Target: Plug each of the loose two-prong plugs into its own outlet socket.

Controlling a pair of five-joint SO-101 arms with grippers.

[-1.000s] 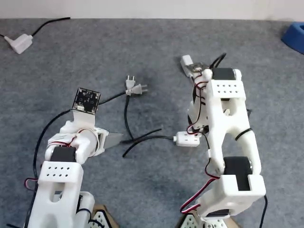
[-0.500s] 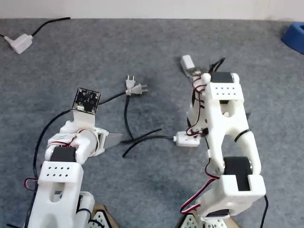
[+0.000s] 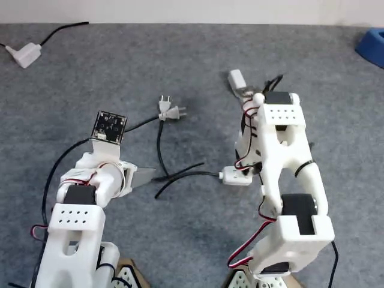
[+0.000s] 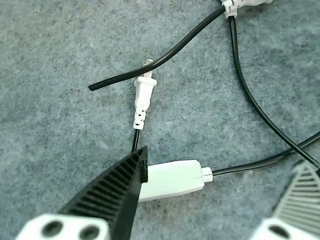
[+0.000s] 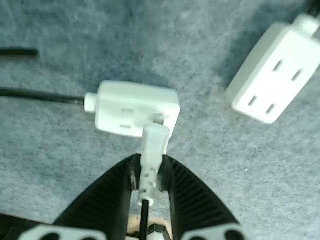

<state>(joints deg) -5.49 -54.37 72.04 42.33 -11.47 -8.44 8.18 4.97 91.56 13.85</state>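
My right gripper (image 5: pixel 150 162) is shut on a white two-prong plug (image 5: pixel 152 142). The plug's front end meets the face of a white outlet socket (image 5: pixel 131 109), and a bit of prong still shows between them. That socket (image 3: pixel 236 176) lies beside the right arm in the high view. A second white socket (image 5: pixel 272 75) lies farther off (image 3: pixel 236 77). My left gripper (image 4: pixel 222 160) is open low over the carpet, with a white socket block (image 4: pixel 172 179) under its fingers. A loose white plug (image 4: pixel 142 97) lies just ahead of it. Another loose plug (image 3: pixel 170 110) lies mid-table.
Black cables (image 3: pixel 161 144) cross the grey carpet between the arms, with loose ends near the left gripper (image 3: pixel 141 175). A white adapter (image 3: pixel 24 54) sits at the far left corner and a blue object (image 3: pixel 372 45) at the far right edge.
The right arm's wrist has moved slightly lower, over the socket. The left arm and the loose plugs have not moved.
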